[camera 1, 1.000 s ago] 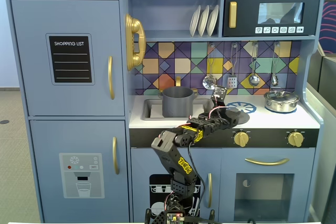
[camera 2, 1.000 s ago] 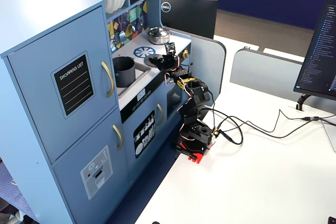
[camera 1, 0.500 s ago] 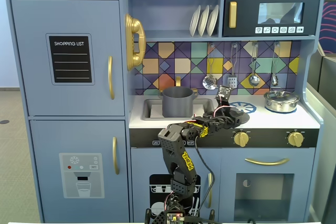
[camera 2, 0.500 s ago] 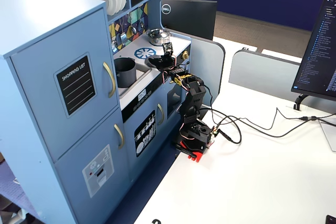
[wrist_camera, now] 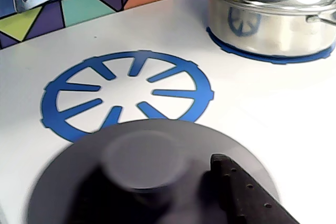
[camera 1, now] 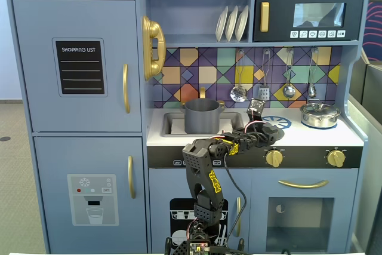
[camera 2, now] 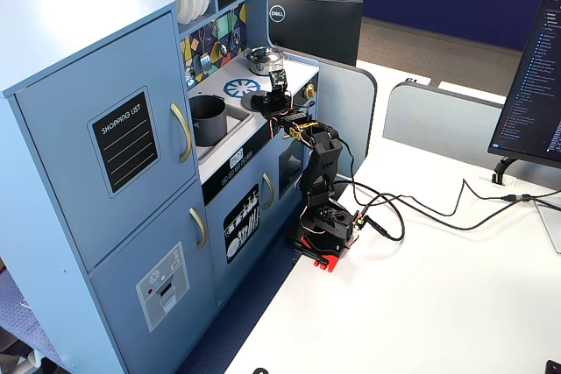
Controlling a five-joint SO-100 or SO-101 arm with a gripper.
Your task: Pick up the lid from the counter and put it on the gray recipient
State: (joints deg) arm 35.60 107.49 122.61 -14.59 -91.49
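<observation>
Lid, round, flat and matte dark gray (wrist_camera: 152, 177), fills the bottom of the wrist view with its low central knob blurred, lying at the counter's front edge just in front of the blue printed burner ring (wrist_camera: 126, 95).

Going by size: the light blue toy kitchen (camera 1: 77, 88) carries everything, its white counter (camera 1: 352, 135) at a height the arm reaches by stretching forward from the desk. A black computer monitor marked "DELL" (camera 2: 316, 32) stands beyond the kitchen in a fixed view. The black arm (camera 1: 206, 174), clamped at the desk edge, folds over the counter, likely so the wrist camera looks down on the lid. The matte dark gray cylindrical pot (camera 1: 202, 115) sits open-topped in the sink, to the left of the lid in a fixed view and well apart from it, ready to be covered. The shiny steel pot with its glass lid (camera 1: 320, 114) rests on the far right burner, out of the way. A black panel on the fridge door reads "SHOPPING LIST" (camera 1: 79, 67).

The gripper (wrist_camera: 157, 203) hangs right over the knob; one dark finger (wrist_camera: 239, 187) shows beside it, but whether the jaws have closed on the knob I cannot tell. The lid looks unlifted, so the grasp seems the step in hand.
</observation>
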